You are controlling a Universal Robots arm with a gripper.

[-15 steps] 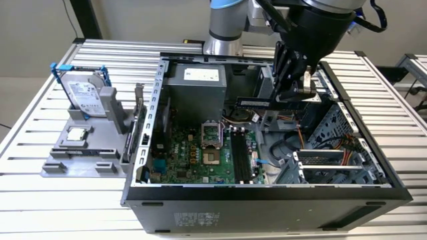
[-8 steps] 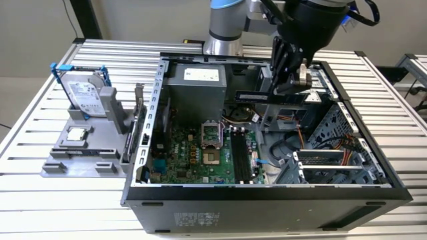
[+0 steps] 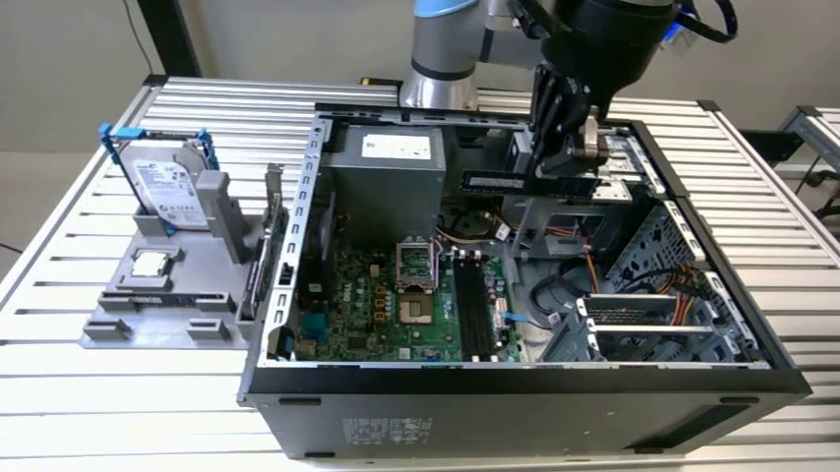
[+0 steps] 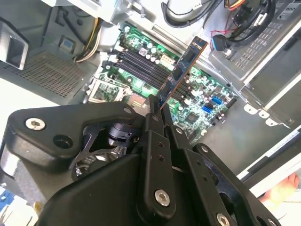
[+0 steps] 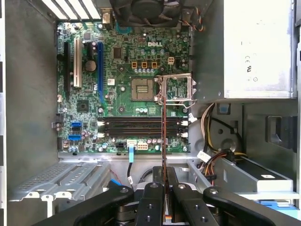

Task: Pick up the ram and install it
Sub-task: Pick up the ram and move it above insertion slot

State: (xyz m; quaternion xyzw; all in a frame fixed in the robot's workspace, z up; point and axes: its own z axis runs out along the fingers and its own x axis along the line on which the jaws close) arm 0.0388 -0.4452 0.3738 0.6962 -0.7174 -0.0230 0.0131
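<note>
Currently the tool (image 4: 157, 110) grips the ram (image 4: 184, 69), which juts out over the motherboard (image 5: 117, 70).

Slatted aluminium table (image 3: 105, 393), open black computer case (image 3: 525, 413) standing on it, grey parts holder (image 3: 145, 329) just beside

Black fingers (image 4: 153, 123) pinching the middle of the ram (image 4: 182, 69), stick angled over green motherboard (image 4: 200, 101), long black slots (image 4: 141, 59) beyond
</note>
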